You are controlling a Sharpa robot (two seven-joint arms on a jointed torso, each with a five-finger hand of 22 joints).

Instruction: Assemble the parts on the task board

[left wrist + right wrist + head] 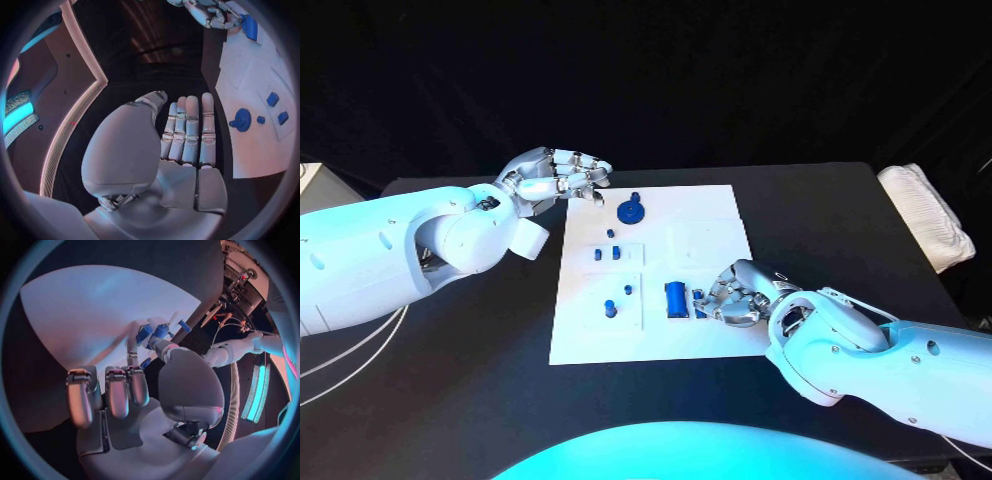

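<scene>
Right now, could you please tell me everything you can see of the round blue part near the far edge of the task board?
The round blue part is a flat disc with a short stem off one side, plain blue and plastic-looking. It lies on the white task board near the far edge, toward the left hand, which hovers beside it without touching. The left wrist view shows a raised hub at its centre. Nothing else touches it.

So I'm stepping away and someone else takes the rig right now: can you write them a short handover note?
Left hand: holds nothing, fingers loosely curled, hovering off the far left corner of the task board.
Right hand: above the board's near right part, fingers beside the long blue part; whether it grips anything cannot be told.
Round blue part lies near the far edge; small blue parts sit mid-board and nearer.
Done: nothing clearly joined.
Left: the assembly itself.
</scene>
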